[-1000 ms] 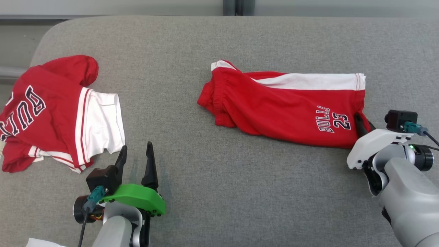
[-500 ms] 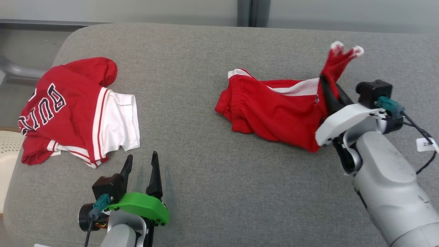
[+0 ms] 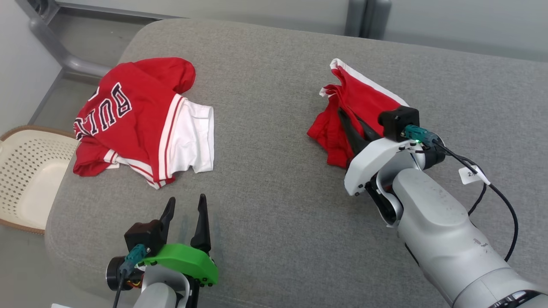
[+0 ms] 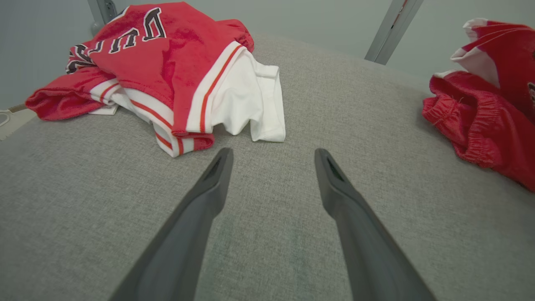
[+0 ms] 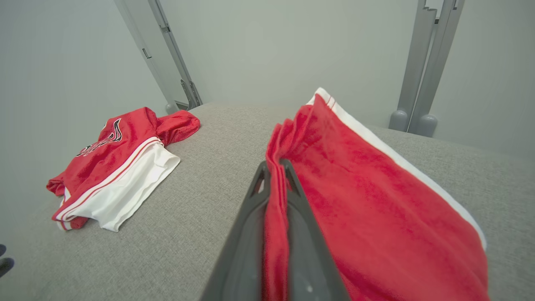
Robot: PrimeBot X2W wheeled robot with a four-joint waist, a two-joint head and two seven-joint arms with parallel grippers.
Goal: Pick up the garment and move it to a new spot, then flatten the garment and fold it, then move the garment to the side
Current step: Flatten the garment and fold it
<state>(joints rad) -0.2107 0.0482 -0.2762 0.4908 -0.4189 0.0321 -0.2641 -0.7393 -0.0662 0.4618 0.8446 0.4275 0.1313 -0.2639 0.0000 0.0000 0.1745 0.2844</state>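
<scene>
Right gripper [image 3: 349, 122] was clamped on the red shorts [image 3: 364, 96], bulk trailing to its right; left gripper [image 3: 186, 199], fingers spread, stood well apart.

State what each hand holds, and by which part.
The right hand grips the shorts by bunched fabric at the leg end; the left hand is open, empty.
</scene>
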